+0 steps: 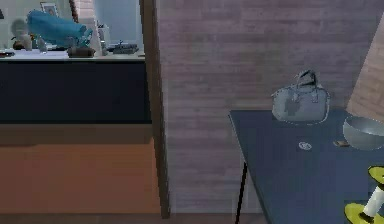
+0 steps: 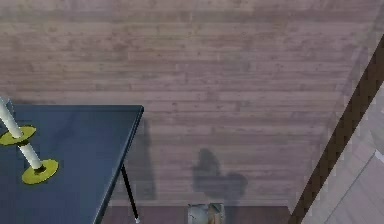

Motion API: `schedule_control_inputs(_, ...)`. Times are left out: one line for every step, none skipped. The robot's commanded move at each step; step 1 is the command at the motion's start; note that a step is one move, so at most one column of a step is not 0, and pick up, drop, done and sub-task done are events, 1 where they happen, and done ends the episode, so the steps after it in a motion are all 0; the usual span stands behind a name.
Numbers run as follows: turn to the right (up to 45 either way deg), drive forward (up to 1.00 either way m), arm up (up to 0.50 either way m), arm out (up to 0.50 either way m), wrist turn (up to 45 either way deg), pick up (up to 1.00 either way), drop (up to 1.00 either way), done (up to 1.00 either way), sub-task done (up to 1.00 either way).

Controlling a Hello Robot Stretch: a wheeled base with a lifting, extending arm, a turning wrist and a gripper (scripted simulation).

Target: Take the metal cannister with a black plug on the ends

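Progress is judged early: approach stage, pickup remaining. The cannister cannot be identified; a small grey blob (image 1: 305,146) lies on the dark table (image 1: 290,180) near the handbag (image 1: 301,100) and the bowl (image 1: 364,130). The gripper (image 2: 203,213) sits at the arm side view's bottom edge; whether it holds anything cannot be told.

A dark blue tabletop (image 1: 290,180) carries a grey handbag (image 1: 303,100) by its far edge. Right of the handbag sits a pale bowl (image 1: 365,130). Nearer than the handbag lie a small round disc (image 1: 305,146) and a white rod with yellow-green discs on it.
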Motion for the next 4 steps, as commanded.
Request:
schedule_control_inputs(0.0,0.00,0.14,0.00,0.0,0.00,0.00,0.00,0.00)
schedule_control_inputs(0.0,0.00,0.00,0.38,0.0,0.00,0.00,0.00,0.00)
schedule_control_inputs(0.0,0.00,0.00,0.00,45.0,0.00,0.00,0.00,0.00)
schedule_control_inputs(0.0,0.00,0.00,0.00,45.0,0.00,0.00,0.00,0.00)
